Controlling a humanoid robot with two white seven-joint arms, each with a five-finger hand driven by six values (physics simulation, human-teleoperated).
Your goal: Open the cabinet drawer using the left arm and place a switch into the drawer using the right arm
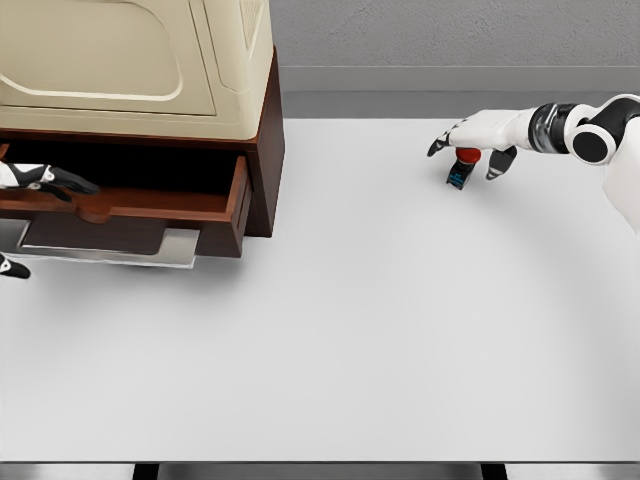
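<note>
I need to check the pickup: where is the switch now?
In the head view the switch sits upper right on the white table, under the right hand, far from the open drawer.

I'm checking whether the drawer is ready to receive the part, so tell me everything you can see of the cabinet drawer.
The drawer looks like reddish-brown wood, matching the dark cabinet it slides from, below a cream appliance. It is pulled partly out toward the camera, level, its interior dark and in shadow, so any contents cannot be made out. A rounded knob sits on its front edge. The left hand rests at that front edge beside the knob, fingers over the rim. A grey panel shows beneath it.
</note>
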